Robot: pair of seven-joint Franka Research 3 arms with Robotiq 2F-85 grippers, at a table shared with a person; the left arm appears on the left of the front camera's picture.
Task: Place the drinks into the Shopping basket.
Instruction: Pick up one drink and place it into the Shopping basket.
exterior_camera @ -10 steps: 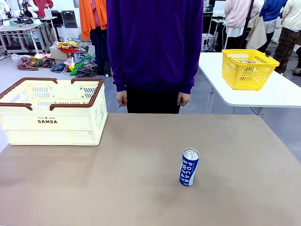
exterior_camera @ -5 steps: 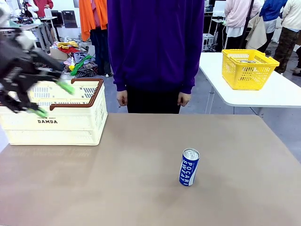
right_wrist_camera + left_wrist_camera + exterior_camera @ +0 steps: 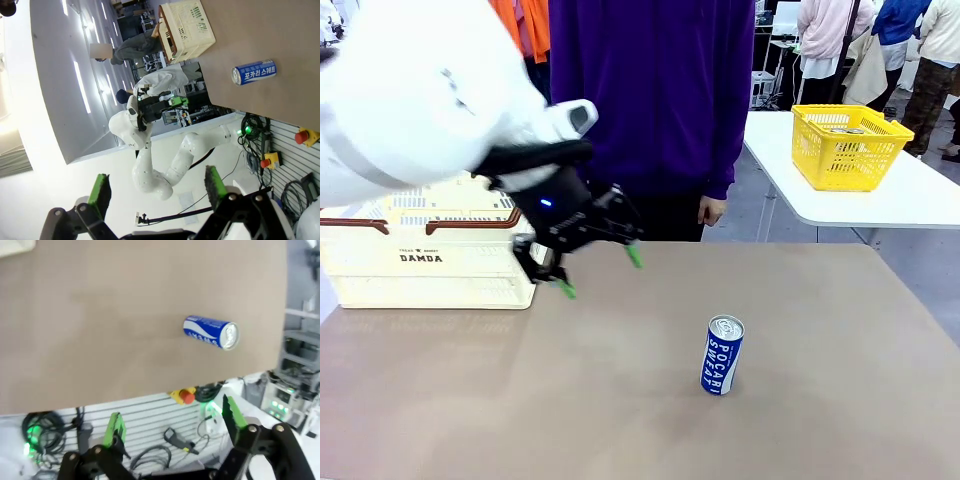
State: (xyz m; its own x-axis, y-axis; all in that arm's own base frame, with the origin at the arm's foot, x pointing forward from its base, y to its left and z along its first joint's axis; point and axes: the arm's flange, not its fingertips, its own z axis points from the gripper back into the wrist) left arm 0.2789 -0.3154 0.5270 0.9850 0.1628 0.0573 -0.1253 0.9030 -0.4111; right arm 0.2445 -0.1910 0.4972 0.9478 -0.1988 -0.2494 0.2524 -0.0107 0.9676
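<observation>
Deciding relation: blue Pocari can (image 3: pixel 722 355) off to the right of the left gripper (image 3: pixel 600 273) and nearer the robot's edge, well apart from it. Standing upright on the table (image 3: pixel 820 300), long axis vertical, silver top up, so probably a side-on grasp straddling the body. Left gripper spread wide, nothing between the green pads (image 3: pixel 114 426), hanging above the table just beside the right front corner of the Shopping basket (image 3: pixel 470 222). Can well to the right of that basket and closer to the robot's side, alone on bare surface. In the left wrist view, far ahead of the pads, a little off the midline. Right gripper (image 3: pixel 157 189) likewise spread and empty, high up, farther off by the look of it. Left judged nearer: swing away from the basket, drop to mid-can height.
</observation>
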